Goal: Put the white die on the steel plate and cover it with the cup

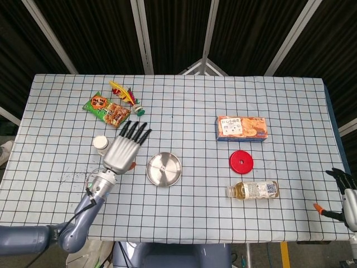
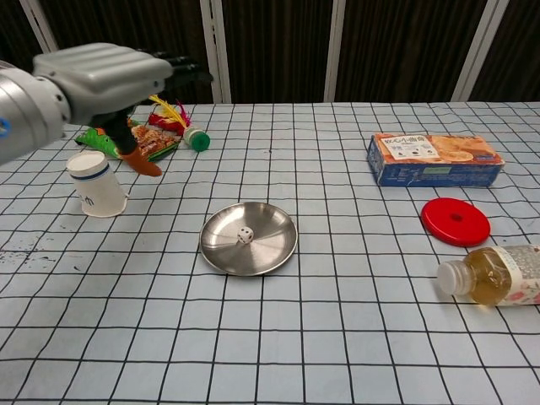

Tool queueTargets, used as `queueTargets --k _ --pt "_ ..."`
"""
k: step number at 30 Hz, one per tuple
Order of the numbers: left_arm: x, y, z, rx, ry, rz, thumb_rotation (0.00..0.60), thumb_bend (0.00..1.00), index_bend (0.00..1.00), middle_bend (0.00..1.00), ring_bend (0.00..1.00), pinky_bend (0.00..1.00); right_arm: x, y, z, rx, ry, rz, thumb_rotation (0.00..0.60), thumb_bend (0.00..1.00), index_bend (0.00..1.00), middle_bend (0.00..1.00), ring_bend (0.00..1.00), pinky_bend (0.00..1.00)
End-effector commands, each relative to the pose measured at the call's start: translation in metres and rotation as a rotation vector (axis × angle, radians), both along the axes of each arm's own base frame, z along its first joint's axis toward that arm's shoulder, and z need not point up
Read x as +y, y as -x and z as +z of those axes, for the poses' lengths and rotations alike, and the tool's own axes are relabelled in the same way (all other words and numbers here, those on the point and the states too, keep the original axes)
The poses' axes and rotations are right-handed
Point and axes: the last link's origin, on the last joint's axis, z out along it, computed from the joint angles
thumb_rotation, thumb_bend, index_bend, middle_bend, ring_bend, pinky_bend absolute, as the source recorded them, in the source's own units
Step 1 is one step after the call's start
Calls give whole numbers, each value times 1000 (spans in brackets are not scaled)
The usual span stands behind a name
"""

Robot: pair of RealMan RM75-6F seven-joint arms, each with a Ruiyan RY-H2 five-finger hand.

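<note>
The white die (image 2: 244, 236) lies inside the steel plate (image 2: 270, 253), near its middle; in the head view the plate (image 1: 164, 169) is at the table's centre front. A white paper cup (image 2: 96, 183) stands upside down left of the plate, partly hidden behind my left hand in the head view (image 1: 101, 143). My left hand (image 1: 124, 149) hovers raised between cup and plate, fingers spread, holding nothing; the chest view shows it (image 2: 101, 76) high above the cup. My right hand (image 1: 346, 195) hangs off the table's right front corner, fingers loosely apart and empty.
A snack packet and a feathered shuttlecock (image 1: 126, 95) lie at the back left. On the right are a biscuit box (image 1: 241, 128), a red disc (image 1: 241, 162) and a bottle lying on its side (image 1: 254, 190).
</note>
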Motion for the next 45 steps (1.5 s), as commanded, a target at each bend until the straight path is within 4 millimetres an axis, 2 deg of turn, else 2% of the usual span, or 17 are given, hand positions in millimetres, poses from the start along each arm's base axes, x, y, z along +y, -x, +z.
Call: queueTargets --k 1,4,8,17,28,36,39,45 --pt "-3 36 26 54 -31 134 600 130 0 0 0 0 1 -3 1 1 2 7 600 96 207 166 142 12" --pt "6 53 35 57 -41 204 600 131 0 0 0 0 2 -5 2 3 5 13 600 96 207 166 142 12" --pt "20 68 34 47 -34 261 600 131 0 0 0 0 3 -5 2 5 4 8 600 96 207 167 142 12" --pt "45 74 15 9 -18 302 600 131 0 0 0 0 0 2 -1 15 -17 -25 600 96 207 167 142 12" --pt "51 81 3 57 -24 305 600 133 7 3 0 0 -2 4 -3 19 -22 -32 600 96 207 167 142 12" --pt "54 89 5 90 -50 313 600 200 59 40 0 3 -3 4 -5 23 -30 -38 600 96 207 168 142 12" --pt "54 93 5 100 -49 321 600 203 77 63 15 32 -3 5 -6 25 -34 -42 600 96 207 168 142 12" --pt "56 98 5 97 -53 324 600 275 160 152 90 116 -3 5 -7 30 -36 -43 600 95 207 168 142 12"
